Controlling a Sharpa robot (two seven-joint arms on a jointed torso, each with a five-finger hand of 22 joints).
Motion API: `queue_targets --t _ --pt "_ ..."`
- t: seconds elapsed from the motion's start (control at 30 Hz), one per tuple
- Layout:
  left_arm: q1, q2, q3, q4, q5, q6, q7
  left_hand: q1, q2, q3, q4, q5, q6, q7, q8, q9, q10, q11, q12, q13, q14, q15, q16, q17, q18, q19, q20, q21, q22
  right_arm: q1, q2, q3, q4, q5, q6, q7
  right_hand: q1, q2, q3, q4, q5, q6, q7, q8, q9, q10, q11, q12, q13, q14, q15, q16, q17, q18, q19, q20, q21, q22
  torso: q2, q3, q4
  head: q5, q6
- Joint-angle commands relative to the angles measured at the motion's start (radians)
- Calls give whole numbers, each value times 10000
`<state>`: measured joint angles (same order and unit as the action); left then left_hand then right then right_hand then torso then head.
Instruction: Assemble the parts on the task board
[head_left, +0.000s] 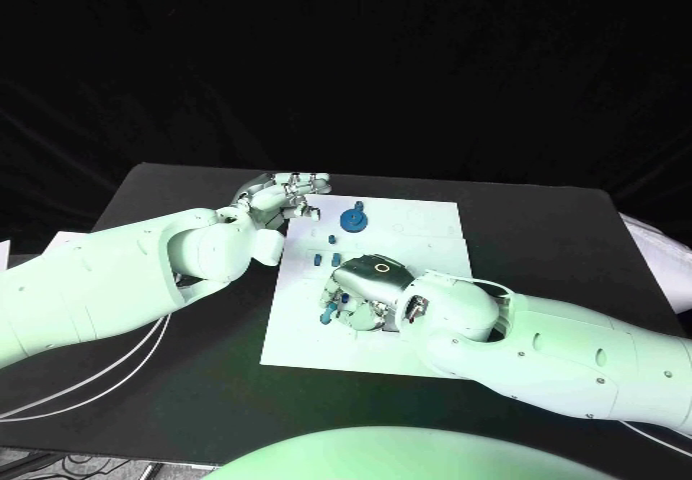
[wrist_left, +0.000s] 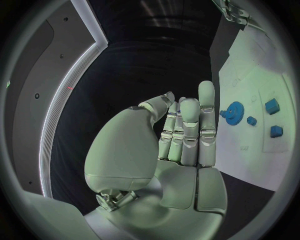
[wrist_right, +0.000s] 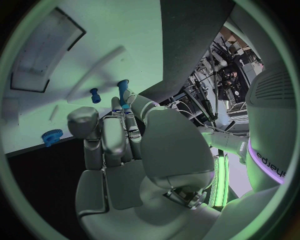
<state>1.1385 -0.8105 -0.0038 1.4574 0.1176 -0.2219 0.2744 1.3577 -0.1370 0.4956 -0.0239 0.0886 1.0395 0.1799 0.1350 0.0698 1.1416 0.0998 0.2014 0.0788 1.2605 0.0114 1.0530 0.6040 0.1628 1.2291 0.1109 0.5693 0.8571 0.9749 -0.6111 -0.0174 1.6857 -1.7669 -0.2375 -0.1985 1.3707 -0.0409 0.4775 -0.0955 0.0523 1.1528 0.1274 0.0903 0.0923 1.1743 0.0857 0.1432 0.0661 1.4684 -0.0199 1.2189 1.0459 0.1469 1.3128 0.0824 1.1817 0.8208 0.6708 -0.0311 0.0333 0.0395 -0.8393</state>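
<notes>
The white task board (head_left: 418, 225) is lying in the middle of the black worktop (head_left: 173, 190), a little right of the frame's centre in the head view.

The left hand (head_left: 286, 190) is sitting at the board's upper left corner, just off its edge. Its fingers (wrist_left: 187, 132) are standing together and straight, thumb alongside, and nothing is between them, so it is holding nothing. A blue gear (head_left: 353, 216) with a short stem is lying on the board just to the right of this hand, close but apart from it. In the left wrist view the same gear (wrist_left: 234, 110) is showing right beside the fingertips, with three smaller blue parts (wrist_left: 272, 106) further out on the white surface.

Lower down, near the centre of the head view, the right hand (head_left: 368, 290) is hanging over the middle of the board, palm down, covering part of it. Small blue pegs (head_left: 329, 240) are lying on the board just above it, and another blue piece (head_left: 326, 315) is peeking out at its lower left edge. From the right wrist, a tall blue peg (wrist_right: 123, 91) is standing at the tips of the curled fingers (wrist_right: 112, 135), seemingly touching them; whether the hand is actually gripping it I cannot tell. A shorter blue peg (wrist_right: 95, 95) is standing just beside it, and a toothed blue gear (wrist_right: 52, 136) is lying near the board's edge.
</notes>
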Motion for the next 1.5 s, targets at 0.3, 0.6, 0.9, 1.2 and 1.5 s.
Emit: queue_targets --t 0.3,0.6,0.9,1.2,1.5 --pt "3 15 6 24 3 187 26 49 91 -41 4 35 -65 -22 34 -11 -74 11 20 3 -74 13 -31 -13 188 -64 -11 -35 -15 0 242 -23 -70 -351 1045 -226 -336 -244 -115 92 216 -218 135 -120 -53 5 -107 -258 -25 215 69 -6 -115 -150 -74 55 -4 -110 -6 -9 -5 -15 -40" --pt "4 1 6 29 3 179 20 49 91 -41 4 35 -65 -22 34 -11 -74 11 20 3 -74 13 -31 -13 188 -64 -11 -35 -15 0 225 -52 -61 -374 473 -376 -882 -890 -738 260 716 -1330 273 -295 -276 -1213 134 -719 -23 86 282 -255 -514 -49 -371 252 -361 -682 -8 -8 -6 -29 -47" --pt "4 -1 6 2 3 197 1 49 91 -41 4 35 -65 -22 34 -11 -74 11 20 3 -74 13 -31 -13 188 -64 -11 -35 -15 -12 -323 -15 363 5 -1483 -200 -780 -978 -1946 405 1016 -2084 251 -253 -230 -2082 195 -329 56 -200 306 -1242 -1813 177 -884 283 -1376 -2188 -15 14 -14 -70 -3" --pt "3 -42 6 10 3 193 -11 52 102 -69 -14 31 -81 -17 50 -9 -98 16 51 3 -90 16 -34 -39 189 -65 -7 -51 -26 520 -2375 257 1654 1958 -1641 -417 -731 -584 -2268 635 1333 -1385 347 -42 -117 -433 -4 892 307 186 173 -444 -770 -68 -137 225 -547 -784 -41 0 -120 -228 60" --pt "4 -102 4 185 1 135 -17 52 102 -69 -14 31 -81 -17 50 -9 -98 16 51 3 -90 16 -34 -39 189 -65 -7 -51 -26 1000 -4777 30 2365 3125 -707 -2256 -1511 -656 -3306 1707 1976 -831 -225 436 1 1488 -734 4690 3576 528 -393 1240 1256 -478 819 -303 1128 1745 -60 -41 -259 -428 140"
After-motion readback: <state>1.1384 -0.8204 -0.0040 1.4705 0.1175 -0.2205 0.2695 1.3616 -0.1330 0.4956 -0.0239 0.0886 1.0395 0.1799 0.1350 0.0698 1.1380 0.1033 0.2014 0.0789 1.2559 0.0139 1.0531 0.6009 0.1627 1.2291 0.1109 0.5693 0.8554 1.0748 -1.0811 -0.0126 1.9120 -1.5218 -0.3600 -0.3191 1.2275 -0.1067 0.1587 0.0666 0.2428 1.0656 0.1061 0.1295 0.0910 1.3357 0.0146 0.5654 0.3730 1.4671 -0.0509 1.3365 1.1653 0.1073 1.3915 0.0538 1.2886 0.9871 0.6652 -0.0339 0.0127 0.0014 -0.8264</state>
